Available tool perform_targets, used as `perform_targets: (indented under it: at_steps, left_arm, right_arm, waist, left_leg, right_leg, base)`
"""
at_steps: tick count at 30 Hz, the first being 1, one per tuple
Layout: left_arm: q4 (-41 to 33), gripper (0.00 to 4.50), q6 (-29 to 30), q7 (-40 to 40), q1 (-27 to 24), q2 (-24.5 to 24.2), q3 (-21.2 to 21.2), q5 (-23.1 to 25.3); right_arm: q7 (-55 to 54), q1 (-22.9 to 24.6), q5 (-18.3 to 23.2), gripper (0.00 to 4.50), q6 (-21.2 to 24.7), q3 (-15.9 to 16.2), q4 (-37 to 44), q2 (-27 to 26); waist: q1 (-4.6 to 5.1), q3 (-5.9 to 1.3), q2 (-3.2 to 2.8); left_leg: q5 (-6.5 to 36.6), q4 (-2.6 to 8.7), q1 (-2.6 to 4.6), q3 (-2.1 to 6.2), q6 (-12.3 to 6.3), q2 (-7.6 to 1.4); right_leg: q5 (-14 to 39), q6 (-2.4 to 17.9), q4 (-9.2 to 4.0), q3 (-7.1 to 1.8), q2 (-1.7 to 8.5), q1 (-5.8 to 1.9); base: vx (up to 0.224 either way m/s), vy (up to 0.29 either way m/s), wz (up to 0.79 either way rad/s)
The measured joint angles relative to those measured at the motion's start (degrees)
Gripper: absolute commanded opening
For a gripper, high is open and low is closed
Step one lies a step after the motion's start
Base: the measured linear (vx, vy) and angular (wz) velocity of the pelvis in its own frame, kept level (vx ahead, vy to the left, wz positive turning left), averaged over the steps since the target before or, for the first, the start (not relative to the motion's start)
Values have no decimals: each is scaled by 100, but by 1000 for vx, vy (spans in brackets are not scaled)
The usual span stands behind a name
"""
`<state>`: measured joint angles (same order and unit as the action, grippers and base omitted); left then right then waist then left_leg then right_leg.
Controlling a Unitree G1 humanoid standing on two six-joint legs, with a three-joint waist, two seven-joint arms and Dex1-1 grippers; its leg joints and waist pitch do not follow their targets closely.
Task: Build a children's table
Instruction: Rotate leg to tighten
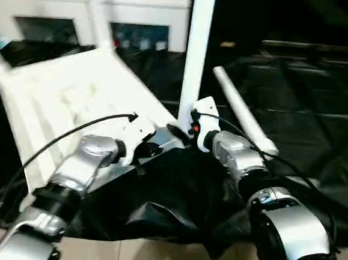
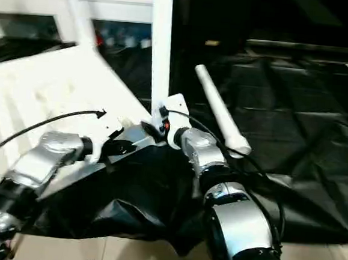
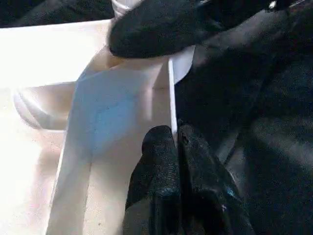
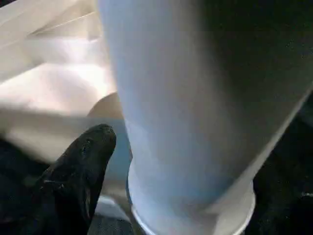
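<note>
While I look down from the head camera, I see the white tabletop (image 1: 74, 98) lying upside down in the left half of the frame, its ribbed underside facing up, on the black cloth (image 1: 295, 115) of the work table. At its near corner, in the centre of the frame, one white leg (image 1: 197, 47) stands upright in the corner socket. Two more legs, blurred, rise at the upper left, so I judge three legs are fitted. The fourth leg (image 1: 241, 114) lies loose on the cloth, right of centre.

My left gripper (image 3: 177, 142) is clenched on the thin edge wall of the tabletop, with both black fingers (image 3: 156, 161) pressed against it. My right gripper (image 1: 189, 128) is just beside the base of the upright leg. In the right wrist view I see one black finger (image 4: 83, 166) next to the leg, apart from it, so this hand is released.

What is left, in my judgement: to fit the last leg and to turn the table on its feet.
</note>
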<state>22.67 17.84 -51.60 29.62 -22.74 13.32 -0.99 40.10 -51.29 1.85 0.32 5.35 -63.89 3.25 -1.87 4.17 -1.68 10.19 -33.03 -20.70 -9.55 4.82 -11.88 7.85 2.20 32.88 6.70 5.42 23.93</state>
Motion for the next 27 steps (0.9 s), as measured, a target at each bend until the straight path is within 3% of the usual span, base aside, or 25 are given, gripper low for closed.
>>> perform_targets:
  at_steps: [3,6,9,11,17,18,27]
  left_arm:
    - [-109,0,-106,-341,-73,-149,0,-150]
    - [-152,0,-253,-596,-94,-273,3,-169]
    - [-152,0,-553,-1054,-174,-431,29,-237]
    - [-147,0,-671,-1282,-210,-520,53,-285]
    - [-98,0,-793,-1668,-219,-632,133,-307]
    - [-98,0,-801,-1713,-219,-655,146,-311]
    - [15,0,-957,-2004,-230,-703,164,-317]
  right_arm:
    - [804,135,-37,399,-45,209,350,286]
    - [1394,270,-36,399,-37,375,730,508]
    - [2277,610,-32,399,6,678,1483,937]
    - [2609,709,-26,399,45,785,1738,1060]
    - [3013,895,-29,399,143,890,2070,1223]
    - [3027,903,-32,372,161,919,2105,1241]
    - [3136,1127,-27,294,454,1026,2599,1315]
  waist:
    - [-104,1,3]
    - [-188,-1,4]
    - [-328,-2,6]
    - [-365,-2,6]
    - [-355,-1,6]
    - [-348,-1,6]
    - [-384,-3,8]
  left_leg:
    - [-2,7,-18,-34,-3,-16]
    - [-11,-12,-73,-33,-24,-15]
    - [-2,-32,-96,-26,-40,-14]
    - [-1,-52,-104,-26,-40,-22]
    - [7,-117,-107,-36,9,-23]
    - [8,-123,-104,-36,9,-20]
    - [6,-139,-119,-31,8,-11]
  right_leg:
    - [44,-36,69,-32,-18,40]
    - [115,-4,166,-47,-18,131]
    - [148,9,210,-59,-19,150]
    - [159,9,225,-60,-20,150]
    - [135,-10,239,-109,-19,120]
    - [134,-10,238,-116,-19,110]
    - [124,-17,242,-133,-16,91]
  base:
    - [73,-29,9]
    - [58,-22,2]
    - [0,0,0]
    - [0,0,0]
    - [0,0,0]
    - [0,0,0]
    - [0,0,0]
